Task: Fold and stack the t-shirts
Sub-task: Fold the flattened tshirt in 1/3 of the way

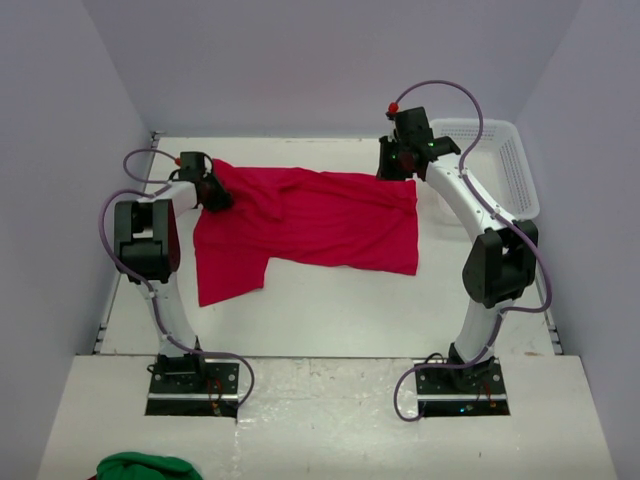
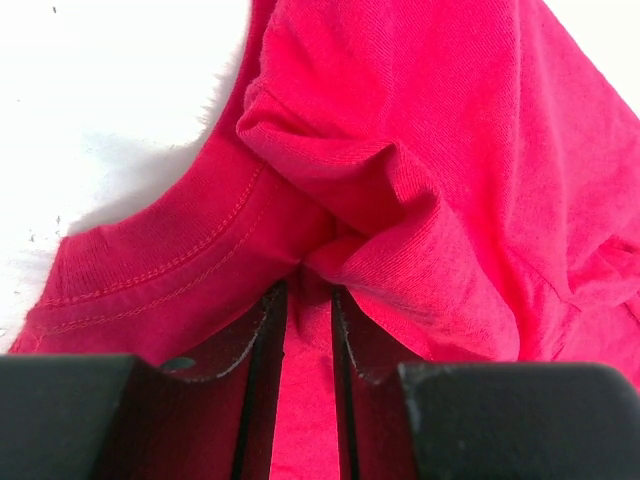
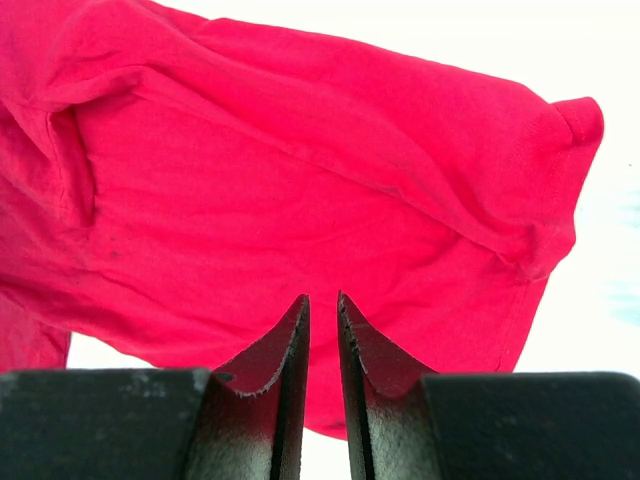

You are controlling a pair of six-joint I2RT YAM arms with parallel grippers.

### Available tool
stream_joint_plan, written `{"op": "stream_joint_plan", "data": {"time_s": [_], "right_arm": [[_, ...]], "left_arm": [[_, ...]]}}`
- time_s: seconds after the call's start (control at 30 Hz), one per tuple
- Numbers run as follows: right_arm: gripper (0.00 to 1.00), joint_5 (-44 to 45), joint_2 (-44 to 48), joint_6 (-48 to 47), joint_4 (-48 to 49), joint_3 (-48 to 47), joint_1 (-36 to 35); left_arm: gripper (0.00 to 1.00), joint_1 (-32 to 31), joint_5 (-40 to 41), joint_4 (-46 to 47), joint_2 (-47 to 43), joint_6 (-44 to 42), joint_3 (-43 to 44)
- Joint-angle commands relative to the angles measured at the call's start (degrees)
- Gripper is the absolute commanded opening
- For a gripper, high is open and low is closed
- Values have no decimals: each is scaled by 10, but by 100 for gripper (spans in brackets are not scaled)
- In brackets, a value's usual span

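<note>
**Currently: L gripper (image 1: 212,195) closing on red t-shirt (image 1: 320,220), R gripper (image 1: 398,168) nearly closed, nothing seen in it**

Table (image 1: 330,310): white, walled on three sides, both arm bases at near edge.

T-shirt: one, plain red, no print. It's unfolded and spread across the far half of the table between the two grippers, w/ shallow wrinkles. Near-left part runs closer to the bases than the rest, so the near edge is stepped. L wrist view shows ribbed collar w/ double stitching just left of the fingers (image 2: 262,380), and cloth bunched into folds right at the tips. R wrist view shows a broad sheet of cloth w/ the shirt's bottom edge at the right.

Basket (image 1: 515,165): white mesh, far-right corner, beside R arm and apart from the shirt.

L gripper: at the shirt's far-left corner. Jaws narrow, a strip of red cloth visible between them (cloth fills the gap top to bottom).

R gripper: over the shirt's far-right corner. Jaws closed to a thin slit. Only shirt and table beyond show through it, no cloth caught that I can see.

Green cloth (image 1: 140,466): small heap at near-left edge of top view, well apart from the shirt.
</note>
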State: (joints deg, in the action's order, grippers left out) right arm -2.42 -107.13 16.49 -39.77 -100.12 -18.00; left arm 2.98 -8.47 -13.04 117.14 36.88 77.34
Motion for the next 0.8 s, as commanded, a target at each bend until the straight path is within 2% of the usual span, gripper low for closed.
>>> {"op": "stream_joint_plan", "data": {"time_s": [0.0,0.37,0.77], "right_arm": [[19,-5,5,2,13,-6,-2],[19,-6,-1,2,11,-11,-3],[19,-11,-6,1,7,-18,-3]], "left_arm": [[25,1,-10,17,7,4,-1],[17,-3,-12,17,-5,5,-6],[15,-9,-1,9,-49,5,-20]]}}
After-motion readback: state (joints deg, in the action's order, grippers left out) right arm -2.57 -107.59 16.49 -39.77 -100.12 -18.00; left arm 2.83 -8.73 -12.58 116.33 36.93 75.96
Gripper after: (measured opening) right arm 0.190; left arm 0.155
